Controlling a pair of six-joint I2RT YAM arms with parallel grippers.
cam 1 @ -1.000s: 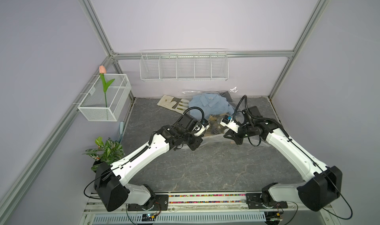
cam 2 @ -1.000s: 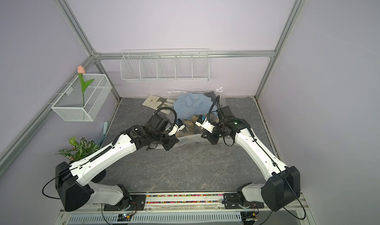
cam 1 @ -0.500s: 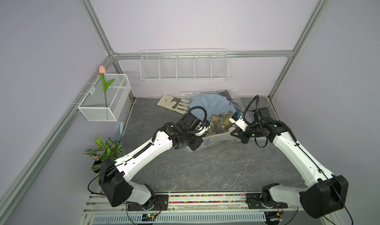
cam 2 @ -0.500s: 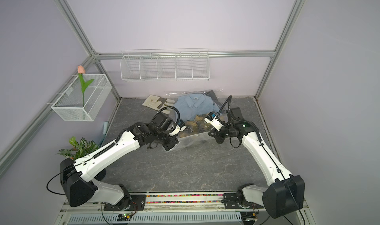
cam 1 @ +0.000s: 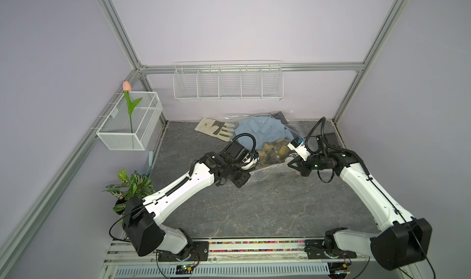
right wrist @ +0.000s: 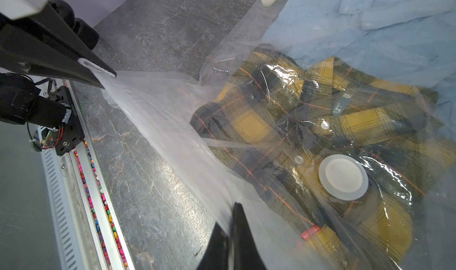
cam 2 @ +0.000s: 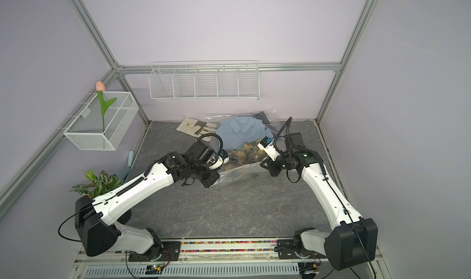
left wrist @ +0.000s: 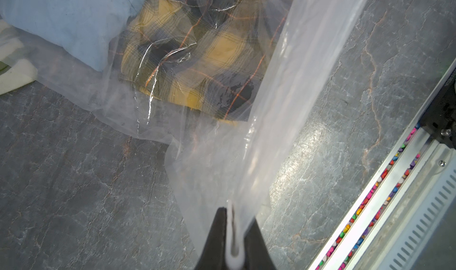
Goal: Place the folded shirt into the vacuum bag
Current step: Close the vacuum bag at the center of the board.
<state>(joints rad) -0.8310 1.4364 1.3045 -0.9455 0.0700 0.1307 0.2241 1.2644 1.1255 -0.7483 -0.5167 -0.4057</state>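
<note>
Right end effector shifted outward; vacuum bag taut.

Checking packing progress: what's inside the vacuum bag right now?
A folded yellow plaid shirt shows through the clear vacuum bag, beneath its round white valve. Anything under that shirt is covered; whether the blue shirt is also inside is unclear.

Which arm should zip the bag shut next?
Probably left. The left gripper pinches the white slider clip on the vacuum bag; the right gripper just holds the plastic edge taut.
</note>
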